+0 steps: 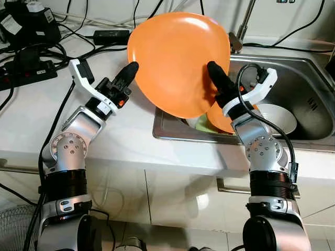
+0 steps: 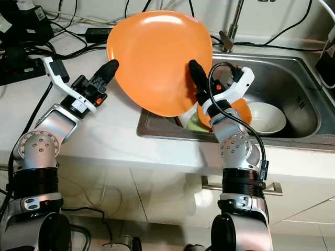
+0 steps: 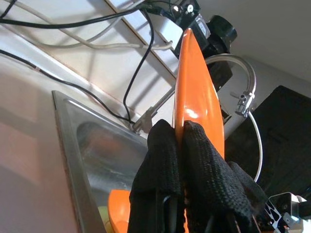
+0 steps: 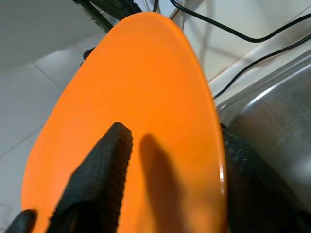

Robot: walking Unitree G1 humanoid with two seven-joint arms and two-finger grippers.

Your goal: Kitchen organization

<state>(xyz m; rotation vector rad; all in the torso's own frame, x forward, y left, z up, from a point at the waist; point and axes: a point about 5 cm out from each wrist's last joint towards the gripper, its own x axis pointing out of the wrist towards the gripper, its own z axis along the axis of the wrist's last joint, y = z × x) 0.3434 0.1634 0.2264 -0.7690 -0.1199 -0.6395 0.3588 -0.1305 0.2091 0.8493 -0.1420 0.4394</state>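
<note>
A large orange plate (image 1: 175,57) is held up on edge, tilted, above the left rim of the steel sink (image 1: 309,83). My left gripper (image 1: 132,68) is shut on the plate's left rim; in the left wrist view both fingertips (image 3: 167,141) pinch the thin edge. My right gripper (image 1: 212,68) is open around the plate's right side, with one finger (image 4: 114,145) across its face and the other behind the rim. In the sink lie a second orange plate (image 1: 220,124), something pale green (image 1: 201,124) and a white bowl (image 1: 277,117).
A faucet (image 1: 242,26) rises behind the sink, close to the plate's far edge. Power strips (image 1: 26,70), a black adapter (image 1: 111,35) and several cables lie on the white counter (image 1: 120,133) at back left.
</note>
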